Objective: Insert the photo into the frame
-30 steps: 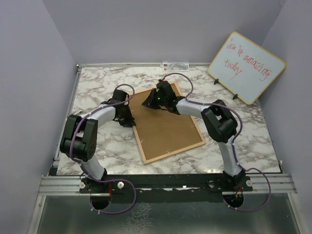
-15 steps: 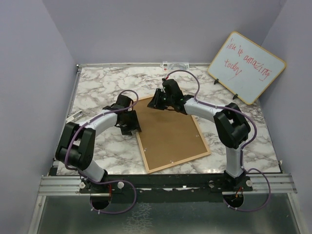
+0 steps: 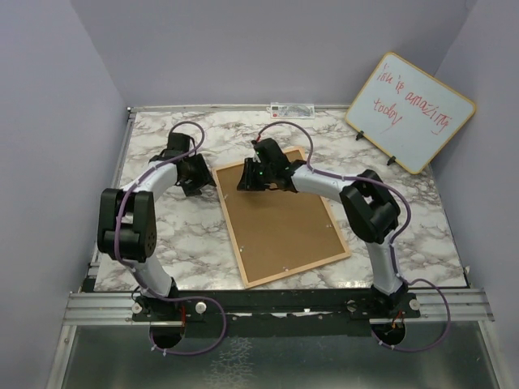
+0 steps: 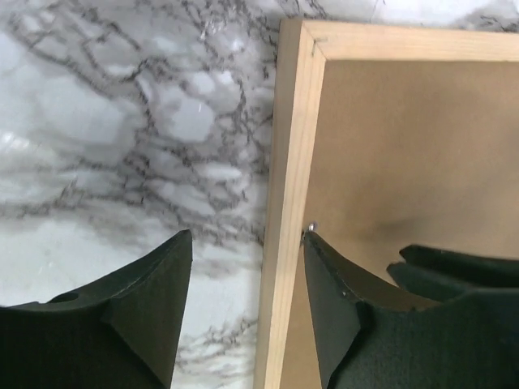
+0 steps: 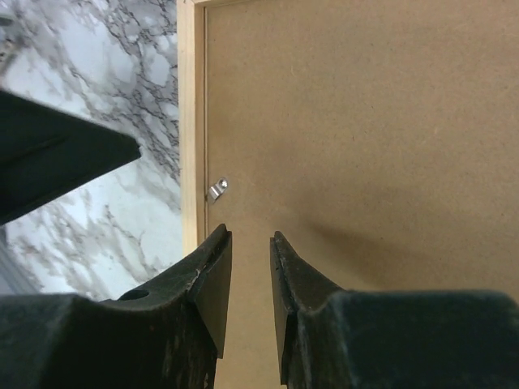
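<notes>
The frame [image 3: 230,227] lies back up, so its pane side is hidden under the brown backing [image 3: 280,223]. Whether the photo is inside cannot be told. The right gripper [image 3: 248,183] covers part of the frame's far end. Both wrist views cut the frame off at their edges. The print on the label [image 3: 292,108] is too small to read.

Marble-patterned table [image 3: 166,239] between plain lavender walls [image 3: 243,57]
</notes>
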Motion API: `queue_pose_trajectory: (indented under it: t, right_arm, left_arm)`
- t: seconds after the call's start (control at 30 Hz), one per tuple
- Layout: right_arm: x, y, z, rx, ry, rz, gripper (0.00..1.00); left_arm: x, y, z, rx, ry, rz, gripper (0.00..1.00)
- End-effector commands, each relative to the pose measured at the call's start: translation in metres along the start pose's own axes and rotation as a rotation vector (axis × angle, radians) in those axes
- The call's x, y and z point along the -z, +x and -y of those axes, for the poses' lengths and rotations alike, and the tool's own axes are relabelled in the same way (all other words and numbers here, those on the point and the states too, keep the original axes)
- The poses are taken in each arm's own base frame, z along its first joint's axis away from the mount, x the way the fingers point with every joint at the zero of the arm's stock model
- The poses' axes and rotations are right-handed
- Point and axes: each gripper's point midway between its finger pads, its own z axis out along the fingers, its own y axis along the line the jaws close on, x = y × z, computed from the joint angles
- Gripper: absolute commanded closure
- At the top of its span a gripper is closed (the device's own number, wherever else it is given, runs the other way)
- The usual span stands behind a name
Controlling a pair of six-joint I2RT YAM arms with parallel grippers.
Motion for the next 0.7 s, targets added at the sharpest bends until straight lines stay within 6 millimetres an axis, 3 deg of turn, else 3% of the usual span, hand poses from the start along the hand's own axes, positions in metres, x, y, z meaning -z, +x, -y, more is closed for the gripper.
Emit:
queue_pose_trajectory:
  t: [0.0,0.17,0.3,0.47,0.67]
  right_arm:
    - [-0.015,0.006,0.005,0.14,0.081,-0.019,0.7]
    - [-0.032,0.02,0.006,0.242,0.175,-0.042,0.7]
    - [-0.04,0.025,0.012,0.3,0.235,-0.045,0.7]
    - [-0.046,0.029,0.007,0.371,0.226,-0.054,0.71]
    - [-0.053,0.032,0.013,0.369,0.262,-0.063,0.71]
  left_arm:
    - [-0.026,-0.01,0.014,-0.005,0.067,-0.039,0.43]
    - [-0.04,-0.017,0.018,-0.003,0.078,-0.047,0.42]
    - [-0.049,-0.012,0.009,0.023,0.043,-0.07,0.54]
    - [-0.056,-0.003,-0.001,0.034,0.013,-0.091,0.71]
    - [-0.06,0.005,-0.006,0.04,0.0,-0.111,0.8]
